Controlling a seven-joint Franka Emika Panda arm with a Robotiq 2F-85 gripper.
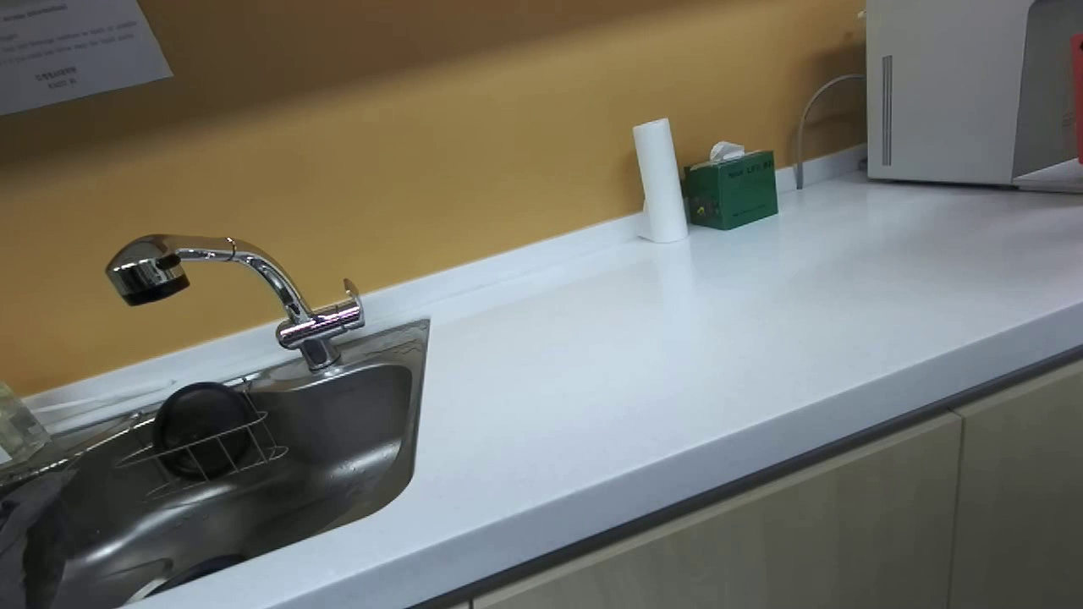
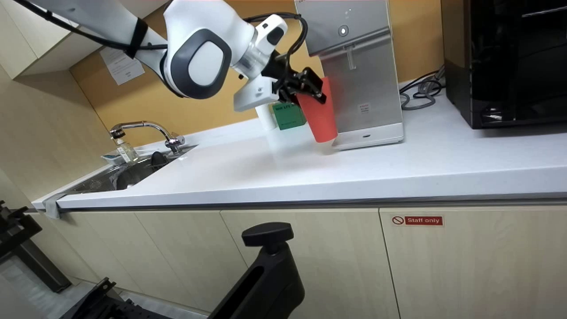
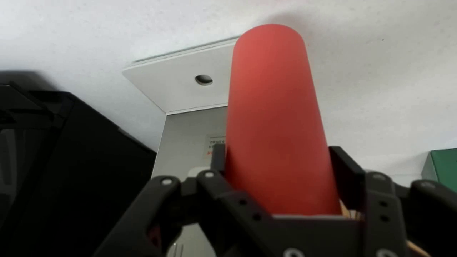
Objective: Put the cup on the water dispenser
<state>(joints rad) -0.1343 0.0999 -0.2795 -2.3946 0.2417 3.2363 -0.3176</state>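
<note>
The red cup [image 2: 320, 117] is held by my gripper [image 2: 312, 87] in an exterior view, slightly tilted, with its lower end beside the near left edge of the water dispenser [image 2: 367, 95]. The cup's gap to the counter is hard to judge. In the wrist view the cup [image 3: 273, 100] sits between both fingers of the gripper [image 3: 278, 157] and covers part of the dispenser's white base plate [image 3: 171, 82], which has a dark hole. In an exterior view only a red strip of the cup [image 1: 1078, 101] shows at the right edge, in front of the white dispenser [image 1: 943, 101]; the gripper is out of view there.
A green tissue box [image 1: 736, 190] and a white cylinder [image 1: 662, 182] stand by the wall. A black appliance [image 2: 516, 66] stands right of the dispenser, with cables [image 2: 425, 91] between. The sink [image 1: 338, 440] and chrome faucet [image 1: 288, 296] lie along the same counter [image 1: 643, 364].
</note>
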